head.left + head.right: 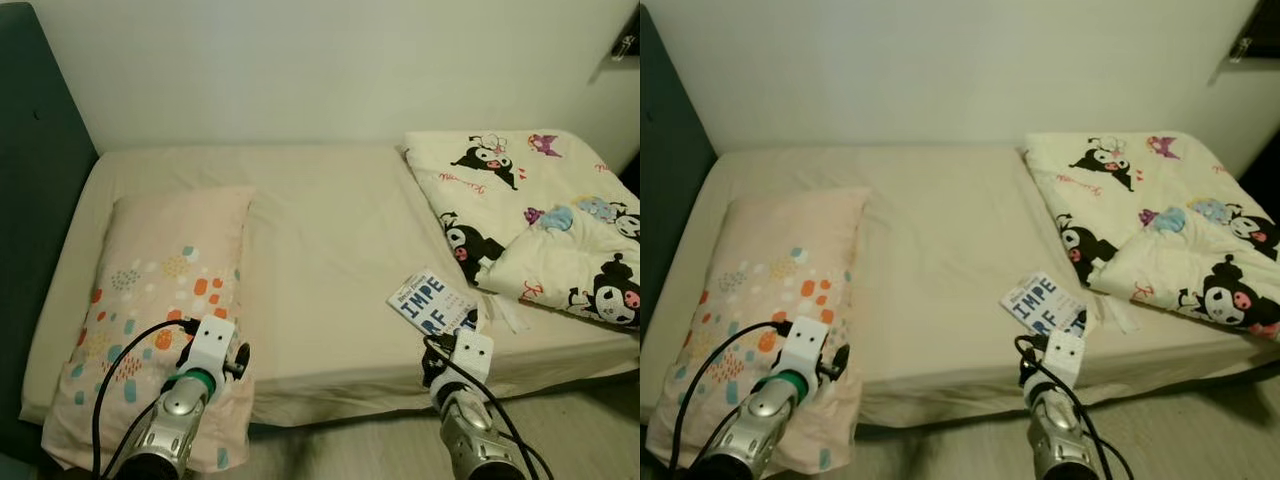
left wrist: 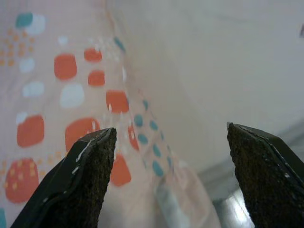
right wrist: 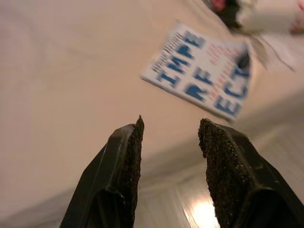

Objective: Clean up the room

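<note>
A plain pale wall (image 1: 330,70) backs the scene, and a bed (image 1: 330,260) with a beige sheet takes up most of the space in front of it, running across the head views. A dark teal headboard (image 1: 35,190) stands at the robot's left end of the bed. Light wood-look floor (image 1: 570,420) shows along the near edge at the lower right.

On the right part of the mattress lies a folded cream quilt (image 1: 520,210) printed with black cartoon characters (its far right edge is cut off by the frame). On the left part lies a long pink pillow (image 1: 165,290) with orange, teal and white dots, its near end hanging over the mattress edge. A white book (image 1: 432,302) with big blue letters lies flat near the front edge of the bed, just beside the quilt's lower corner; the near part of its cover is hidden behind the right arm, so the title cannot be read whole in the head views.

The left gripper (image 2: 168,156) hovers above the pillow's near end with its fingers spread wide, holding nothing. The right gripper (image 3: 171,130) hangs over the bed's front edge just short of the book, its fingers parted by a narrow gap, gripping nothing.

A small dark object at the top right corner of the wall is too cropped to identify.
</note>
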Controlling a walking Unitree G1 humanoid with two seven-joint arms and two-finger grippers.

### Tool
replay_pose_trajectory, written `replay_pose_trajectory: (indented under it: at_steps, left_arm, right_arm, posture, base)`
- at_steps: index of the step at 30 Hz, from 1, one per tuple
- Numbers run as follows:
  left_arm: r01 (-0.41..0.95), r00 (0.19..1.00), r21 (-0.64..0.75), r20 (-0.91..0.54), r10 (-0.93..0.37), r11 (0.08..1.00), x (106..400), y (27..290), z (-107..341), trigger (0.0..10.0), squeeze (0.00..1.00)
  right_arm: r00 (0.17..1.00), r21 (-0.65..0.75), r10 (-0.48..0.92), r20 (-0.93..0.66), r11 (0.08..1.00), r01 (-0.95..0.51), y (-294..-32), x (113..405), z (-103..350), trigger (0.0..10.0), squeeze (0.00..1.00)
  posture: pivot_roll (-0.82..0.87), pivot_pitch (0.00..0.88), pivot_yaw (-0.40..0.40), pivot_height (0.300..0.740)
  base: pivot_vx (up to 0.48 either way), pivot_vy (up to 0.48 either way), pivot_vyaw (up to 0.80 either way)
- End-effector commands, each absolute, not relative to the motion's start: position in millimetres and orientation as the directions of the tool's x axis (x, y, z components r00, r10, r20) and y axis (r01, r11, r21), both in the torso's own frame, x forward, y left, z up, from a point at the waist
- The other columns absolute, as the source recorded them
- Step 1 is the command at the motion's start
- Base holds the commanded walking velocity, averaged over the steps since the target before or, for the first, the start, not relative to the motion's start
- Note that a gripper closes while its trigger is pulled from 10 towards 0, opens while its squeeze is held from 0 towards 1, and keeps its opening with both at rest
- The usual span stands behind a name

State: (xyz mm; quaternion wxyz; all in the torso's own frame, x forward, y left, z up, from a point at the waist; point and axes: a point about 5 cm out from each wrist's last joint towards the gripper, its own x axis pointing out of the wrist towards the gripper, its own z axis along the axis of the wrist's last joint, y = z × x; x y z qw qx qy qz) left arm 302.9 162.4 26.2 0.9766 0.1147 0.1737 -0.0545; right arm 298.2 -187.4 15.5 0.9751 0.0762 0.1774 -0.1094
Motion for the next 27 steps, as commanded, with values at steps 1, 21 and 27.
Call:
replay_pose_trajectory:
  at_steps: [1, 21, 27]
  left_arm:
    - [0.162, 0.926, 0.2, -0.37, -0.079, 0.966, 300, 159, 24, 10.0, 0.0]
    - [0.173, 0.925, 0.192, -0.369, -0.093, 0.966, 298, 152, 29, 10.0, 0.0]
    - [0.173, 0.924, 0.192, -0.371, -0.092, 0.966, 297, 152, 30, 10.0, 0.0]
  right_arm:
    - [0.909, 0.1, -0.169, -0.38, 0.97, 0.223, -185, 297, 13, 10.0, 0.07]
    - [0.929, 0.05, -0.173, -0.327, 0.979, 0.2, -183, 301, 22, 10.0, 0.09]
    - [0.932, 0.043, -0.172, -0.317, 0.98, 0.196, -182, 300, 23, 10.0, 0.11]
  posture:
    - [0.06, 0.027, 0.011, 0.74]
    - [0.06, 0.027, 0.019, 0.74]
    - [0.06, 0.027, 0.019, 0.74]
  base:
    - [0.0, 0.0, 0.0]
    - [0.0, 0.0, 0.0]
    - [0.0, 0.0, 0.0]
